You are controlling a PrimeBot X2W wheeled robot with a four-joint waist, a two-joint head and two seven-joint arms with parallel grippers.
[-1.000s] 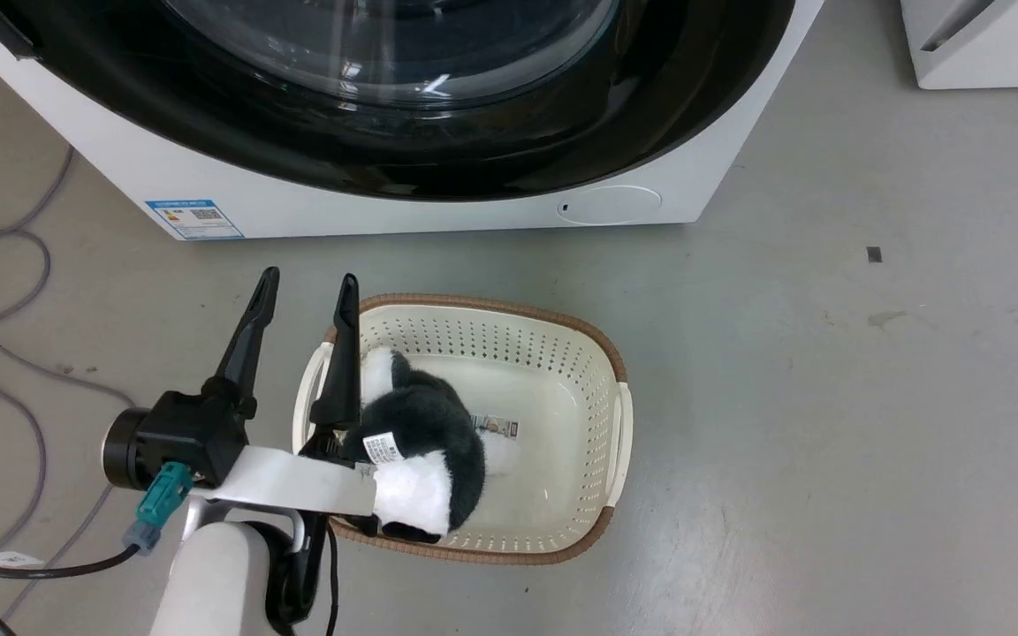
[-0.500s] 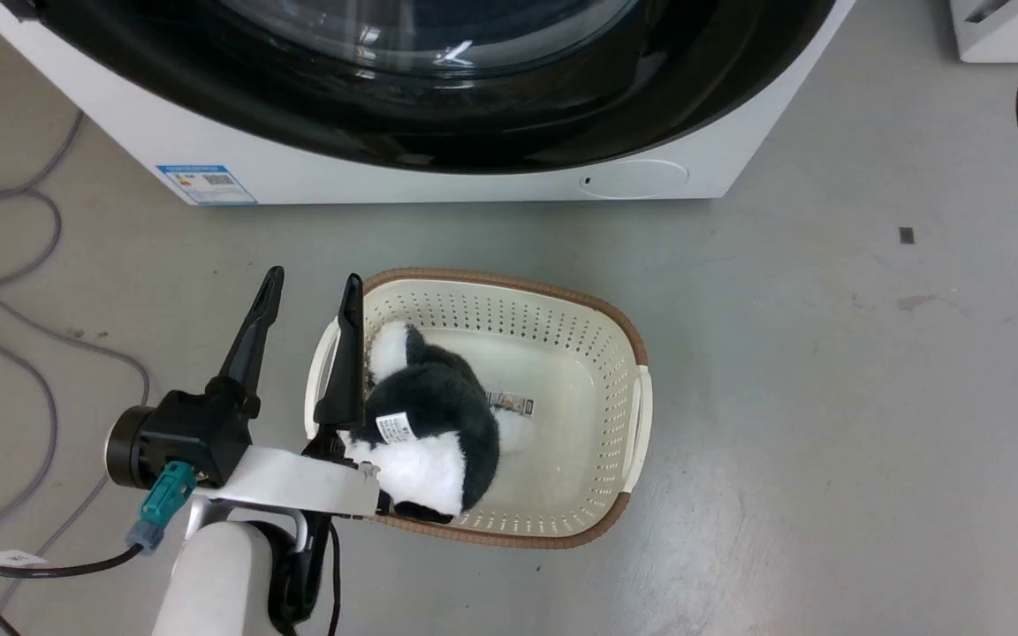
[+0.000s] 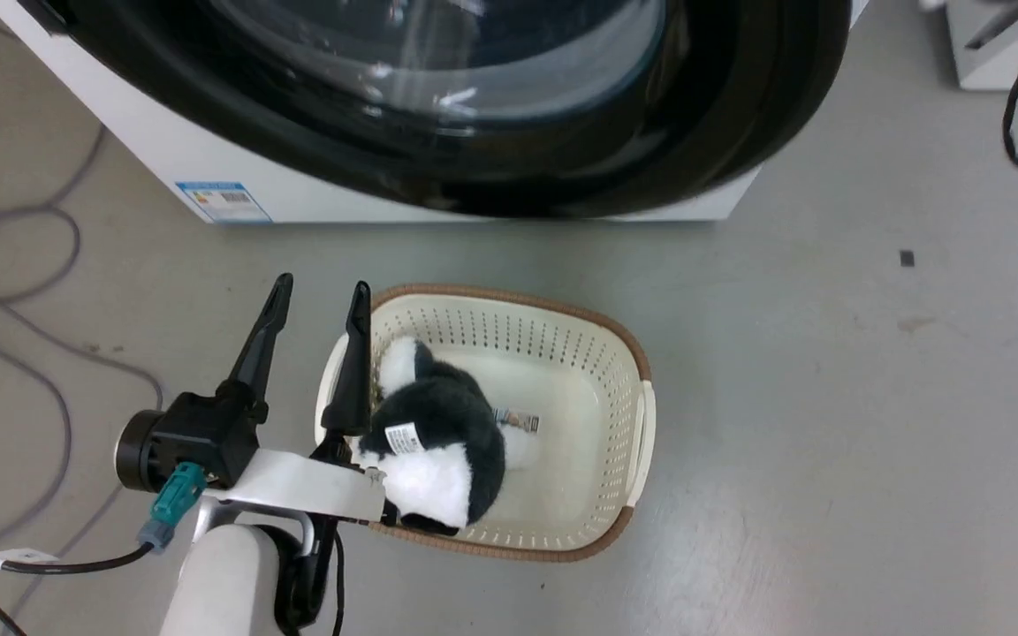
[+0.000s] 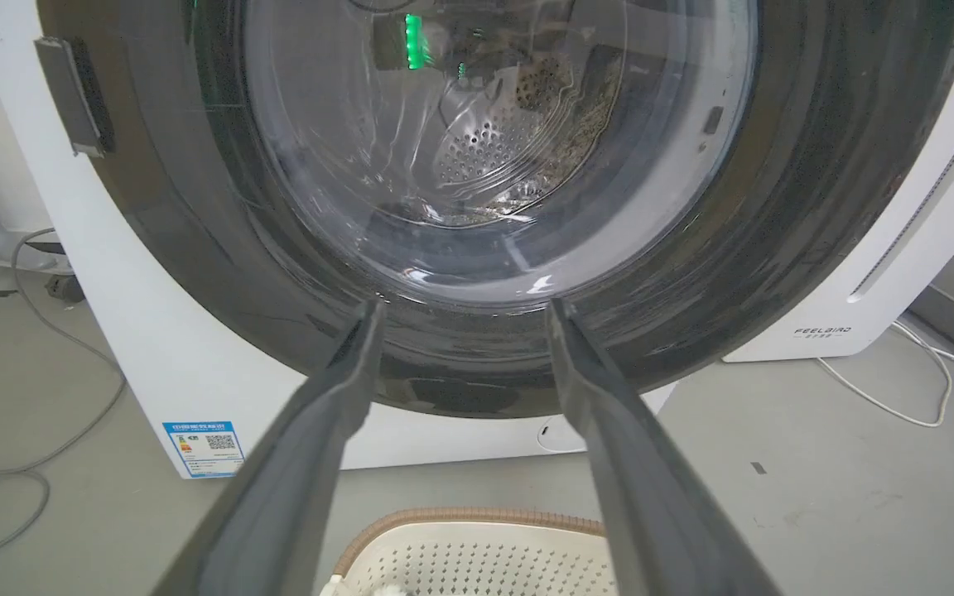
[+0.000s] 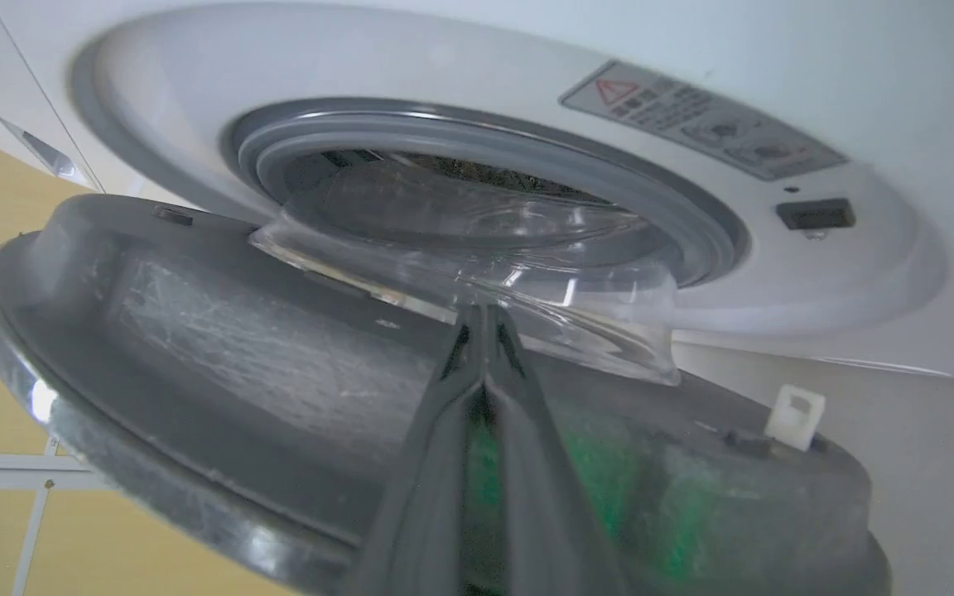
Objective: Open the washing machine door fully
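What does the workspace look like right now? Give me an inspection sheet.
Surface: grey floor, scuffed.
Job's things: door ajar, right edge swung off the washer; not fully open.
Clutter: basket on the floor below the door, plush toy inside.
Grippers: left gripper open, empty, above the basket's left rim; right gripper shut, tips at the door's inner side.
Cables: grey cable on the floor, left; black cable far right.
Surroundings: white appliance right of the washer.

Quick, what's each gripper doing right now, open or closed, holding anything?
Left gripper: open, holding nothing.
Right gripper: shut, nothing seen between its fingers, tips at the inner side of the washing machine door.
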